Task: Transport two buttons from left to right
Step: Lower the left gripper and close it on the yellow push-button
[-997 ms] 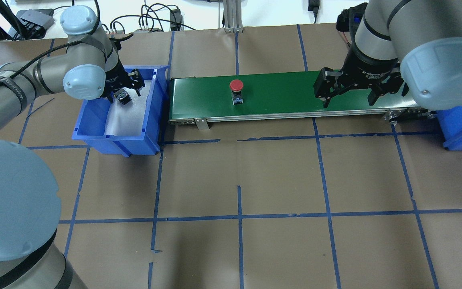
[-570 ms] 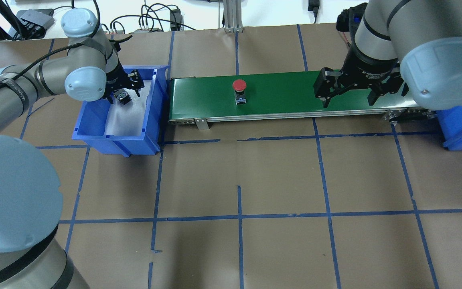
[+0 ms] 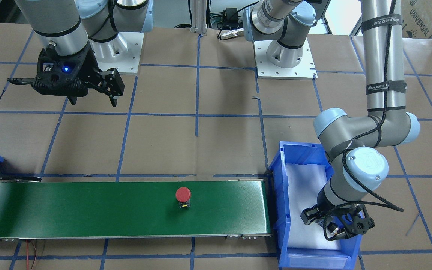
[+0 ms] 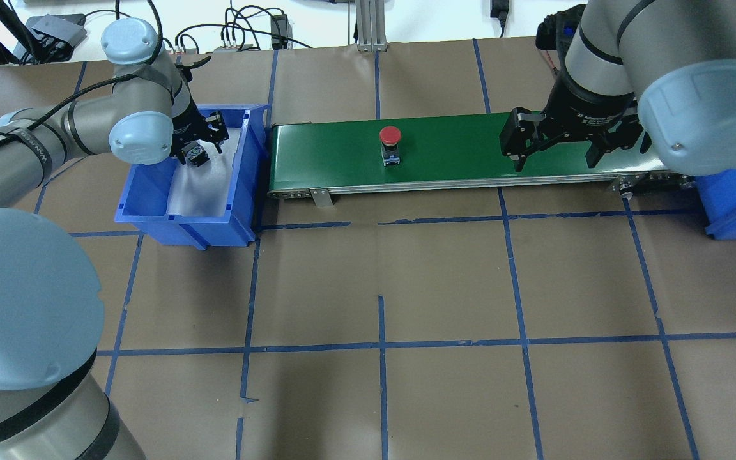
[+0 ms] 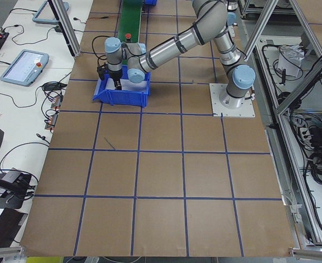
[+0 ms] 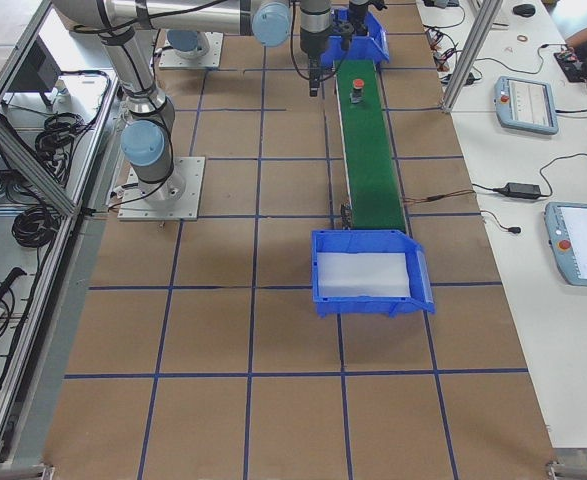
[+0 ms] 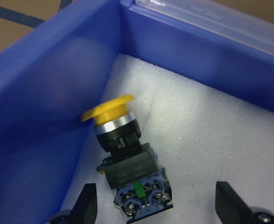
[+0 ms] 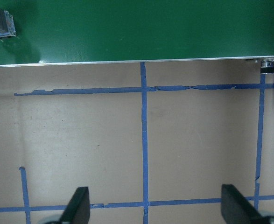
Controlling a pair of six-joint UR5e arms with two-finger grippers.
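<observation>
Red button (image 4: 391,145) rode rightward. Left gripper (image 7: 156,205) and right gripper (image 8: 156,207) both gape; yellow button (image 7: 127,168) looks stiff, light: clamp its blocky body

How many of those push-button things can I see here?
2. The red button sits on the green conveyor belt; the yellow button lies in the blue bin on the robot's left. I see no others.

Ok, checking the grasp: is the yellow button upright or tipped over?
Tipped: the yellow button lies on its side on the white liner, cap toward the bin wall.
</observation>
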